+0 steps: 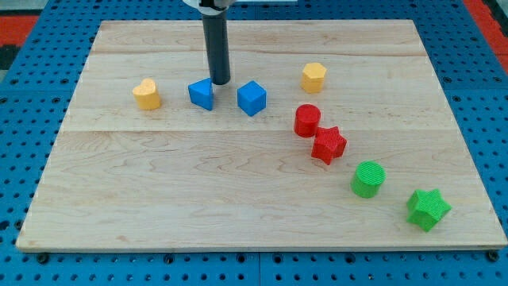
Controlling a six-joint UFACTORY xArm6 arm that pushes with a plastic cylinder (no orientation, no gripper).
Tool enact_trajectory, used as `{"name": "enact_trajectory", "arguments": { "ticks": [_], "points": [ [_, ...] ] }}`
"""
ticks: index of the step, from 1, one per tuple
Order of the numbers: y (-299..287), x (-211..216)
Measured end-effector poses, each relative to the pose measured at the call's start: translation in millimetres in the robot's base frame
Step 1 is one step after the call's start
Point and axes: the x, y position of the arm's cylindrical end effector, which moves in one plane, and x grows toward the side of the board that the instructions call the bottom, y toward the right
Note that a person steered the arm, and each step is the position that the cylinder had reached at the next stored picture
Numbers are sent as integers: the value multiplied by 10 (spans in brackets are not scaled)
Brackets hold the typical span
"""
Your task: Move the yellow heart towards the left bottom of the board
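Note:
The yellow heart (147,94) lies on the wooden board (198,199) at the upper left. My tip (220,83) stands to the heart's right, just behind and between two blue blocks: a blue block (202,94) of unclear shape close at its lower left, and a blue cube (252,98) to its right. The tip is apart from the yellow heart, with the first blue block between them.
A yellow hexagonal block (313,77) sits at the upper right. A red cylinder (307,120) and a red star (329,144) lie right of centre. A green cylinder (368,179) and a green star (428,209) lie at the lower right.

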Motion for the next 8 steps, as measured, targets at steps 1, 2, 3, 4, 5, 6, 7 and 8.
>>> {"name": "enact_trajectory", "arguments": {
  "ticks": [1,2,3,4,5,6,7,8],
  "points": [
    [-325,276],
    [-272,697],
    [-261,841],
    [-305,280],
    [-746,-104],
    [-1046,139],
    [-790,723],
    [-681,1023]
  ]
}}
